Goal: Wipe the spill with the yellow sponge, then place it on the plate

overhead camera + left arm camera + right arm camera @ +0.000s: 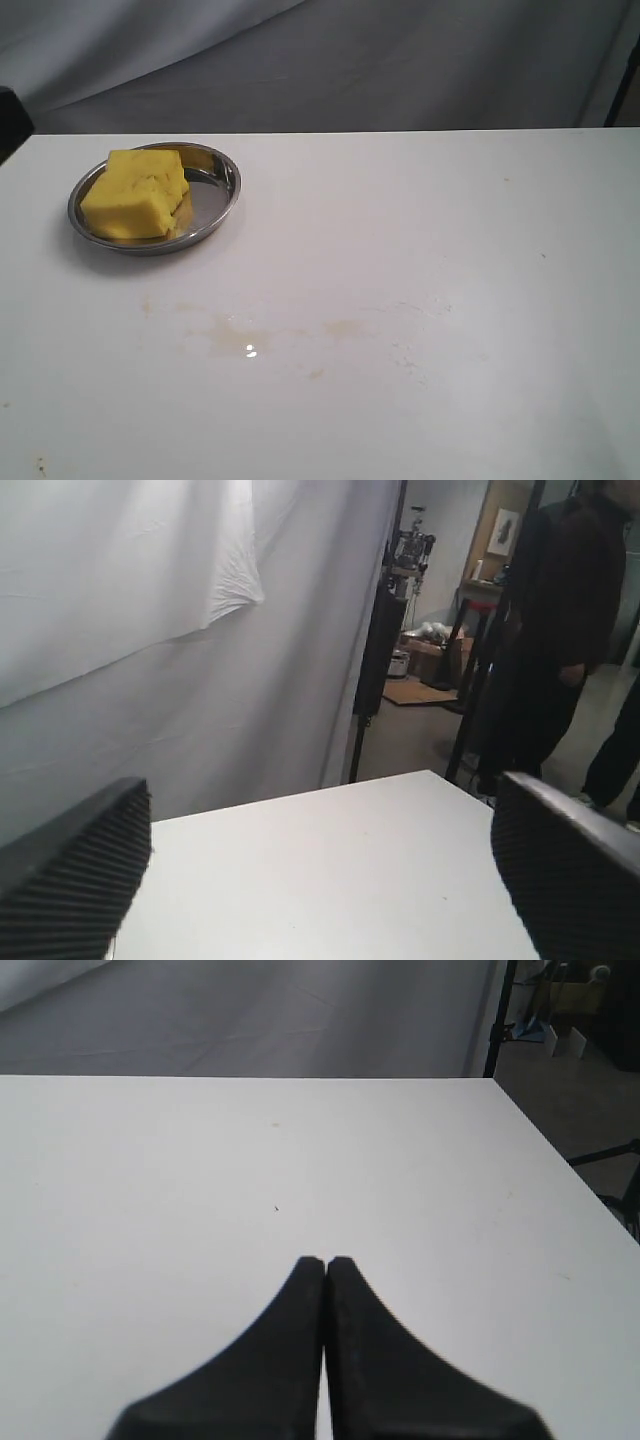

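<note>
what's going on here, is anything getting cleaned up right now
Nothing is being handled at this moment. The yellow sponge lies in the plate, and neither arm is near it. The spill shows only as pale brownish streaks with a small wet glint on the white table. The left gripper is open and empty. The right gripper is shut on nothing, above bare table.

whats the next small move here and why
Probably just pull both tools clear and stop: the sponge already sits on the plate, the spill is down to faint smears, the left tool is open and empty, and the right tool is shut on nothing.
</note>
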Robot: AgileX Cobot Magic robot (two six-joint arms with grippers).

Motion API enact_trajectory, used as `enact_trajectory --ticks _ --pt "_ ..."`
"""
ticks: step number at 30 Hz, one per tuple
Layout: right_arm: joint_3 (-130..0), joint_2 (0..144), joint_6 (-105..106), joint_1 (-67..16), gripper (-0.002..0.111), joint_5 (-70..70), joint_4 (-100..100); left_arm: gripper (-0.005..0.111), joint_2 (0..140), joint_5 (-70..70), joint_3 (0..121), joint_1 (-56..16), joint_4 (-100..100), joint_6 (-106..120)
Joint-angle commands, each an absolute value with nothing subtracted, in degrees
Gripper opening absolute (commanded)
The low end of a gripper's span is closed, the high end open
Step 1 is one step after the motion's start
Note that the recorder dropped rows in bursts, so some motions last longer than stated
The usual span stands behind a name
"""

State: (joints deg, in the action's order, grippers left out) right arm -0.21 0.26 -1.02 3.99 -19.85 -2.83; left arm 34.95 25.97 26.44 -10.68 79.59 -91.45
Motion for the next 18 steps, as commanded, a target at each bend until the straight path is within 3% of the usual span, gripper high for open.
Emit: enact_trajectory --ticks 1,6,10,18 --pt "0.0 0.0 -0.5 3.9 0.000 -19.6 -2.6 0.069 31.1 31.5 23.3 -10.9 81.1 -91.1" --pt "0.0 0.0 -0.5 3.9 0.000 -19.6 -2.6 0.038 28.1 40.8 22.6 -10.9 84.4 -91.1" --pt "0.0 0.0 -0.5 3.9 0.000 -19.6 -2.6 0.003 26.6 47.4 22.6 -10.9 86.0 -90.9" --pt "0.0 0.0 -0.6 3.9 0.000 -19.6 -2.6 0.000 26.2 48.1 22.6 -10.9 88.9 -92.9"
